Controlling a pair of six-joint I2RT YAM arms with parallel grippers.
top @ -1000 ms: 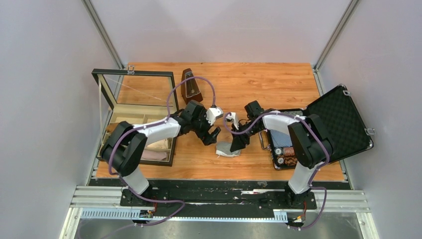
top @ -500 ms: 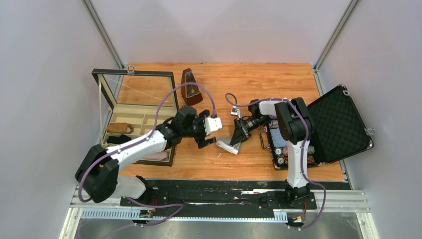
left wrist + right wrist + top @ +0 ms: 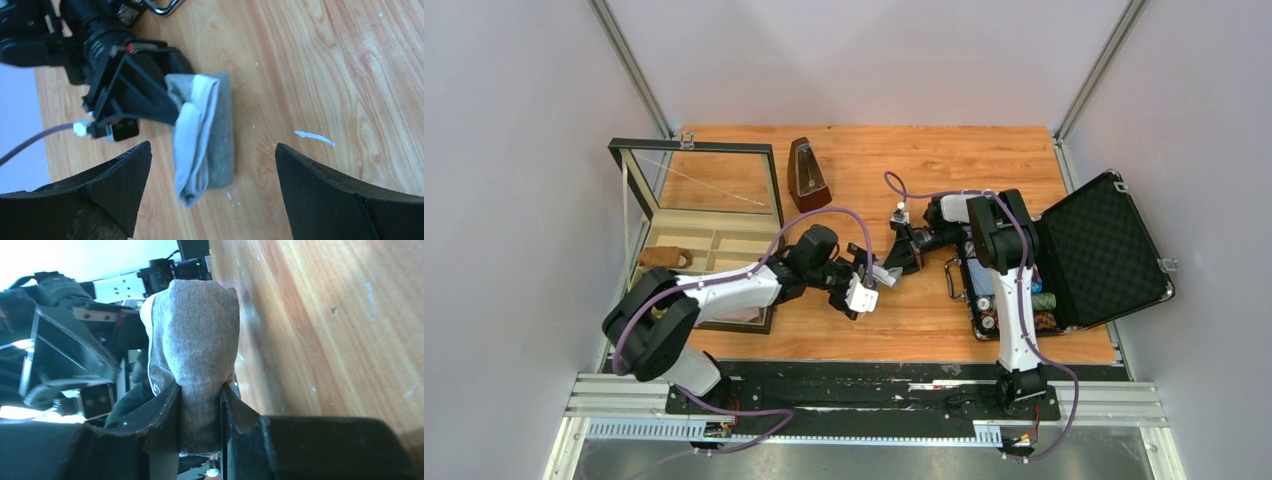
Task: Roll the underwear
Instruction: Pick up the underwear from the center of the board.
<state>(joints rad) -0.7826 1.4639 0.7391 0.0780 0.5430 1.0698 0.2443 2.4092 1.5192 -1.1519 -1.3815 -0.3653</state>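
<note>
Right wrist view shows me my right gripper clamped on the folded grey soft-fabric underwear with white trim, which sits just ahead of my wide-spread left gripper.

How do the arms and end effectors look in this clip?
Both arms, left arm and right arm, have white links, black joints and a loose purple cable. The left end effector and right end effector have black, wedge-shaped fingers.

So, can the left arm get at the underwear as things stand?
Probably yes: the left end effector is open with the underwear ahead, between its fingers; only the right end effector, shut on one end, crowds it.
</note>
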